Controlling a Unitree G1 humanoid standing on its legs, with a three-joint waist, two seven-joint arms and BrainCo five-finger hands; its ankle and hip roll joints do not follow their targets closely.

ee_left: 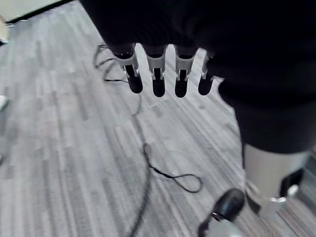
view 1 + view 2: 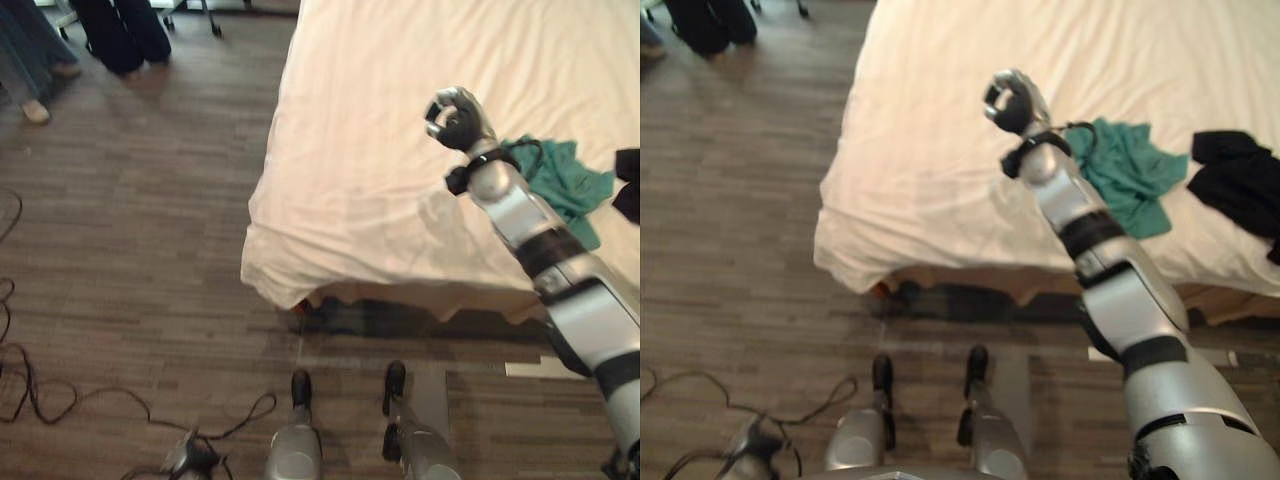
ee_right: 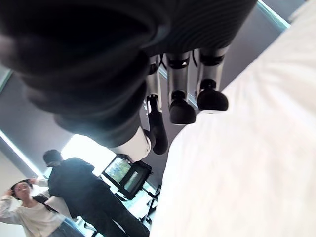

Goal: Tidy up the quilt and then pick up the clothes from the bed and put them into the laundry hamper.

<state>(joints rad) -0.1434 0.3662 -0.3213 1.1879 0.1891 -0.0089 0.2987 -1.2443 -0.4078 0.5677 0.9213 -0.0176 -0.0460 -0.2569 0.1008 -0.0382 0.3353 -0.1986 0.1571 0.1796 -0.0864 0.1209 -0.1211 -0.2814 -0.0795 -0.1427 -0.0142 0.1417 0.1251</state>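
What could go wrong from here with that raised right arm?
1. The right hand is curled shut on nothing, up above the quilt; reaching for the green garment means coming back toward its own forearm, so a snag seems possible.
2. The black garment lies near the bed's edge and might slide off.
3. The left hand hangs over the floor, no help.

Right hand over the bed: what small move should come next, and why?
Probably lower the right hand toward the green garment beside its forearm and open the fingers. The hand hangs above the quilt, curled and holding nothing, while the green and black clothes lie on the bed. The left hand hangs over the floor.
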